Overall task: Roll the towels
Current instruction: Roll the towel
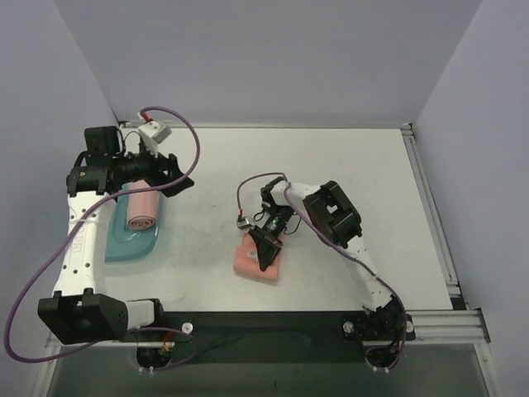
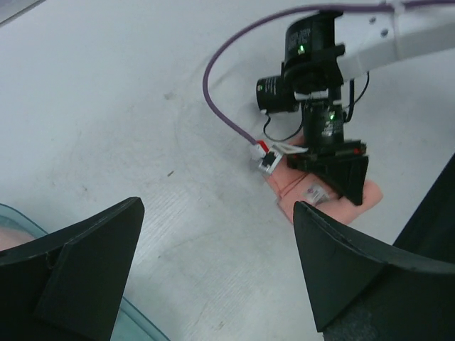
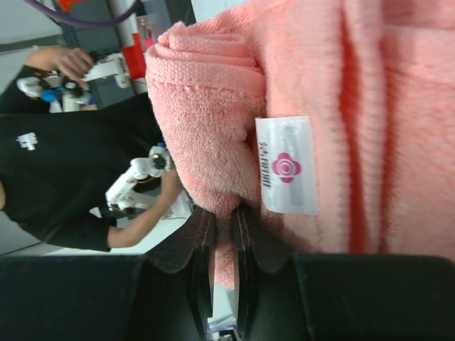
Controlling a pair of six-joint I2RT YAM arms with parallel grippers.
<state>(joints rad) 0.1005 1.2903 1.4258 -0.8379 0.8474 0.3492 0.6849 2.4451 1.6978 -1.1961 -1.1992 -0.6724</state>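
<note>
A rolled pink towel (image 1: 142, 211) lies in the teal tray (image 1: 120, 244) at the left. My left gripper (image 1: 173, 174) hovers just beyond the roll and is open, with nothing between its jaws (image 2: 217, 245). A second pink towel (image 1: 254, 263) lies partly rolled at mid-table. My right gripper (image 1: 266, 246) reaches nearly level into it and is shut on a fold of the cloth (image 3: 224, 220). A rolled end (image 3: 202, 64) and a white label (image 3: 286, 165) show in the right wrist view. The left wrist view shows this towel (image 2: 290, 193) under the right gripper (image 2: 334, 177).
The tray's corner (image 2: 135, 323) shows by my left finger. A purple cable (image 1: 186, 141) loops over the left arm, another (image 2: 220, 106) lies by the right wrist. A metal rail (image 1: 430, 207) edges the table's right side. Grey walls close off the left and the back.
</note>
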